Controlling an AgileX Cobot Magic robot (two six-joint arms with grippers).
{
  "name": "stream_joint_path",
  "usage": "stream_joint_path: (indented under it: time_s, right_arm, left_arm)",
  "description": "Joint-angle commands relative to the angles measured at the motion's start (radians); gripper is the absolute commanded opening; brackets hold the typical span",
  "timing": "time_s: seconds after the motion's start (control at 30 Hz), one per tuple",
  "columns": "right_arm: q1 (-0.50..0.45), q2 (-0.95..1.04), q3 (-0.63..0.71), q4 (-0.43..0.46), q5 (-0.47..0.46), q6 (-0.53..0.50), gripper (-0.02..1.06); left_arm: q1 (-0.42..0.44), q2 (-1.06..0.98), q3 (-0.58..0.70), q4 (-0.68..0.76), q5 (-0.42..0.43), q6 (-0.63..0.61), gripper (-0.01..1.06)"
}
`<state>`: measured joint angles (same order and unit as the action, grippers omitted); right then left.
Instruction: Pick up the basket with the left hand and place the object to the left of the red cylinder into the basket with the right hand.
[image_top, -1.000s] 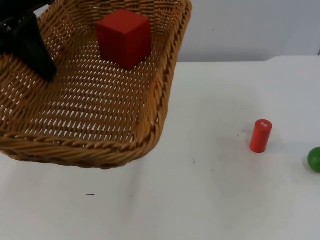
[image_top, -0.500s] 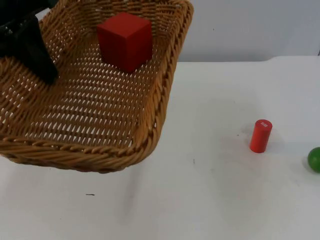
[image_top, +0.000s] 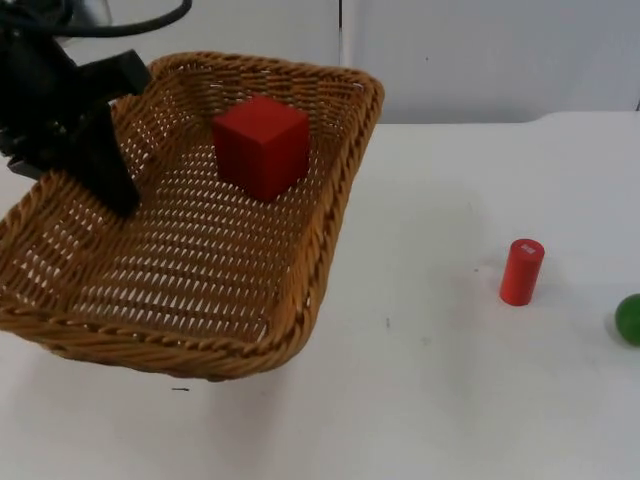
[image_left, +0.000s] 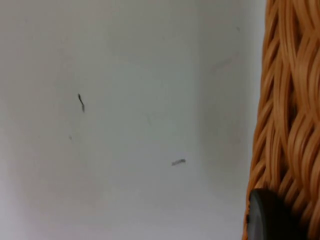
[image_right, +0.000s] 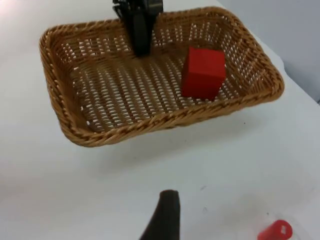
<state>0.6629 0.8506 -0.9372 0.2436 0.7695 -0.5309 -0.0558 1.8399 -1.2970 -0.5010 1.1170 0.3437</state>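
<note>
One wicker basket (image_top: 200, 290) hangs above the white table (image_top: 430, 400), casting a shadow below its near rim. The left gripper (image_top: 105, 170) clamps the basket's left wall, its fingers closed on the weave, one black finger reaching down inside. In the left wrist view the woven rim (image_left: 290, 115) stands close beside a black fingertip (image_left: 265, 215), with bare table and a few small dark specks beyond.

One red cube (image_top: 261, 146) sits inside the basket on its woven floor, near the far wall and toward the basket's right side. The right wrist view shows the same cube (image_right: 202, 72) resting in the basket (image_right: 150, 125), with the left gripper (image_right: 140, 30) on the far rim.

One red cylinder (image_top: 521, 271) stands upright on the table, well apart from the basket to its right. A small pale mark shows on its top face, too small to read. One green round object (image_top: 629, 319) lies near the cylinder at the picture's right edge, partly cut off.

The right gripper (image_right: 165, 220) is out of the top view, with only a black fingertip showing at the bottom of its own wrist view; whether its fingers are open or closed cannot be told.
</note>
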Motion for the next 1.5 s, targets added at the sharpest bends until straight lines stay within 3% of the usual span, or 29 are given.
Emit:
stream_joint_path:
  time_s: [0.0,0.3,0.7,1.03,1.13,1.33,1.47]
  right_arm:
    - [-0.005,-0.006,0.027,-0.006,-0.052,0.004,0.75]
    - [-0.005,-0.006,0.072,-0.006,-0.113,0.004,0.75]
    - [-0.005,-0.006,0.072,-0.006,-0.115,0.004,0.75]
    - [-0.002,-0.006,0.072,0.009,-0.115,0.004,0.75]
    - [-0.003,-0.006,0.072,0.052,-0.143,0.004,0.75]
    - [-0.003,-0.006,0.068,0.05,-0.182,0.034,0.75]
    - [-0.003,0.021,-0.004,0.045,-0.165,0.047,0.74]
  left_arm:
    - [0.0,0.013,-0.003,-0.045,-0.043,0.022,0.0]
    - [0.0,0.128,-0.005,-0.067,-0.119,0.061,0.0]
    - [0.0,0.166,-0.029,-0.056,-0.263,0.087,0.0]
    - [0.0,0.166,-0.027,-0.075,-0.288,0.101,0.0]
    - [0.0,0.166,-0.025,-0.102,-0.289,0.122,0.0]
    - [0.0,0.166,-0.025,-0.106,-0.289,0.122,0.0]
    - [0.0,0.166,-0.025,-0.106,-0.284,0.122,0.0]
